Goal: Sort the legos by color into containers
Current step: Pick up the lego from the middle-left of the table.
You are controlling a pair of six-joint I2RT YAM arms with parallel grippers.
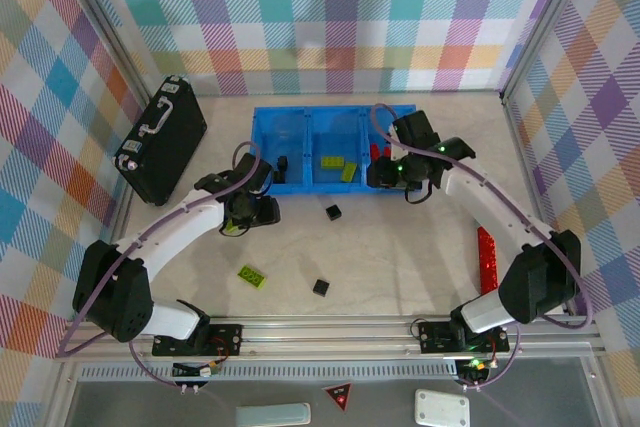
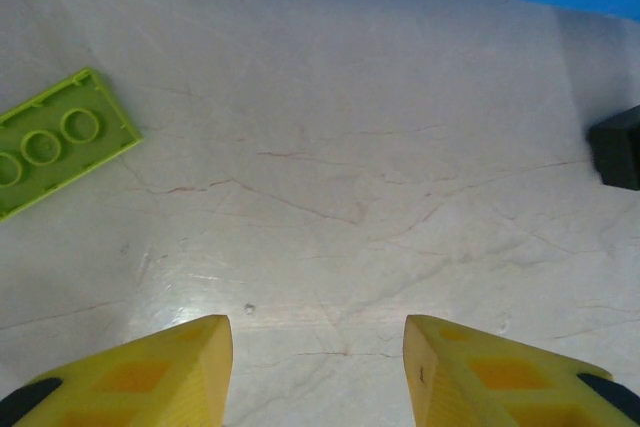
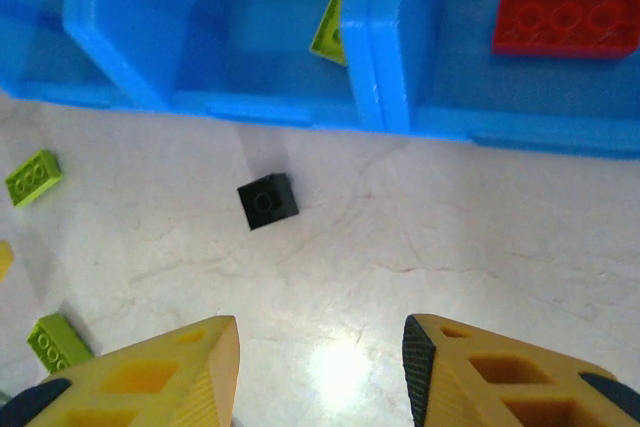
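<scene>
Yellow fingers face a black, seemingly single-studded lego.

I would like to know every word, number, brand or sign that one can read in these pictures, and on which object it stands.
No text can be read anywhere.
Red triangle sign, at the bottom edge of the top view: too small to read.
Lime-green brick: its studs show plain rings, no letters.
Black briefcase: no label can be made out.
</scene>
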